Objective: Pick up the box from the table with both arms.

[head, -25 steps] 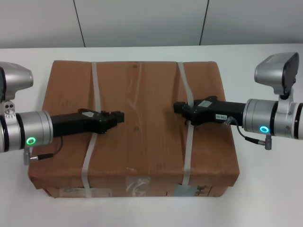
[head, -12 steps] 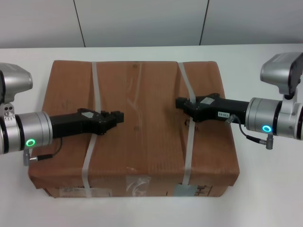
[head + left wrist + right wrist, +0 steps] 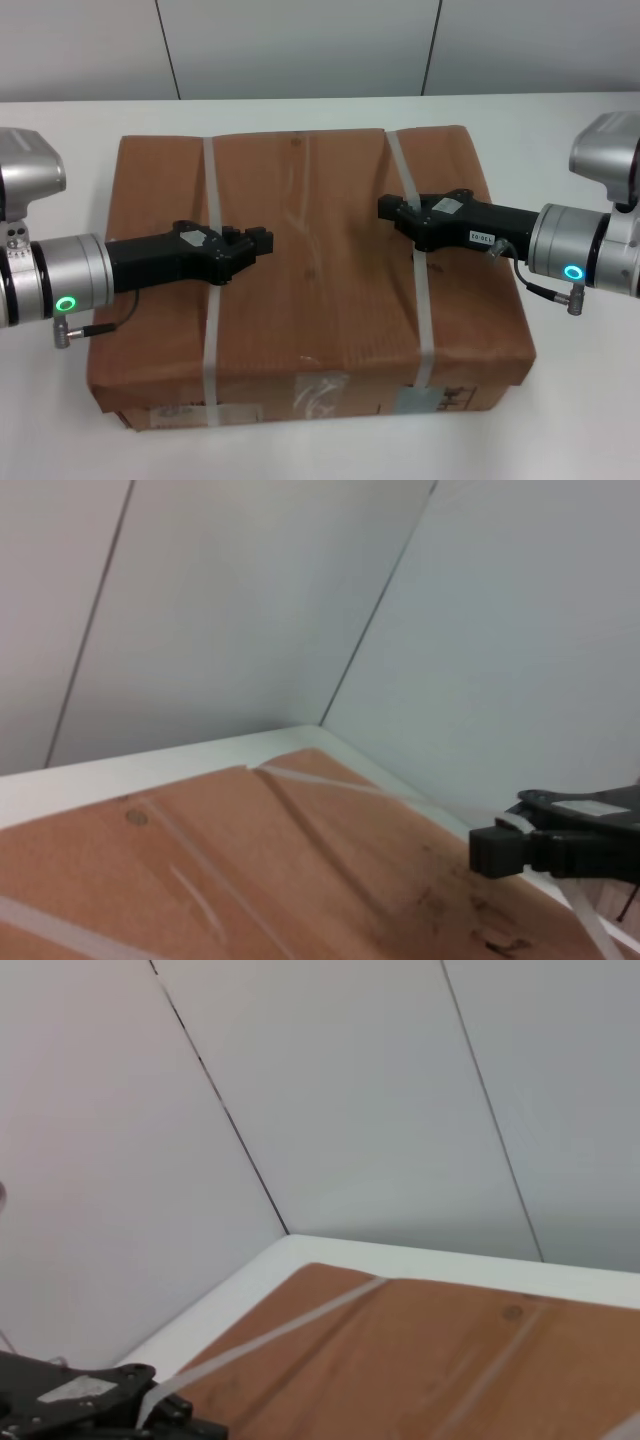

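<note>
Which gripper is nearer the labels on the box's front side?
Left, narrowly. The left gripper sits over the box top at the left strap, closer to the labels. The right gripper is at the right strap, nearer the far edge.

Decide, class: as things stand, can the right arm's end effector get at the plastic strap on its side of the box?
Probably yes. The right end effector lies over the box, right at the right strap, with nothing between them. The left end effector is at the left strap, out of the way.
</note>
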`<state>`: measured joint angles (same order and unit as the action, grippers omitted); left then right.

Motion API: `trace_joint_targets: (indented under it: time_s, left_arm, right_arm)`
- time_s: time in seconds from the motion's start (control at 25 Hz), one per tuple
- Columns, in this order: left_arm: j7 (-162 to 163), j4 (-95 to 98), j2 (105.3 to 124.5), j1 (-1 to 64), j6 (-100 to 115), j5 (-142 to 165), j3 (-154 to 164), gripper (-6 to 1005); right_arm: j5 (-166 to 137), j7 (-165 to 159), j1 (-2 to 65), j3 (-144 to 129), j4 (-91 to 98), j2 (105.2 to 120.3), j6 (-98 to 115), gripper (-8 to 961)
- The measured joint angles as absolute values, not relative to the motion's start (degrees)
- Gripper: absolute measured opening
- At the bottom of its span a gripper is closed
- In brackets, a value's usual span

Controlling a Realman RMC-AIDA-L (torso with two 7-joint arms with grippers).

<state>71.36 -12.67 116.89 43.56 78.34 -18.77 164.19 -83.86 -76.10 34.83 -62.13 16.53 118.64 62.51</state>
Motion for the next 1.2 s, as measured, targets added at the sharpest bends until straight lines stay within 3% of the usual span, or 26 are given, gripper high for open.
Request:
trace_joint_targets:
  time_s: [1.2]
  left_arm:
    - [69.6, -18.7, 116.90, 42.9, 91.5, -21.1, 164.2, 98]
  right_arm:
    - [-76.4, -72.5, 30.0, -62.2, 20.1, 118.47, 71.9, 35]
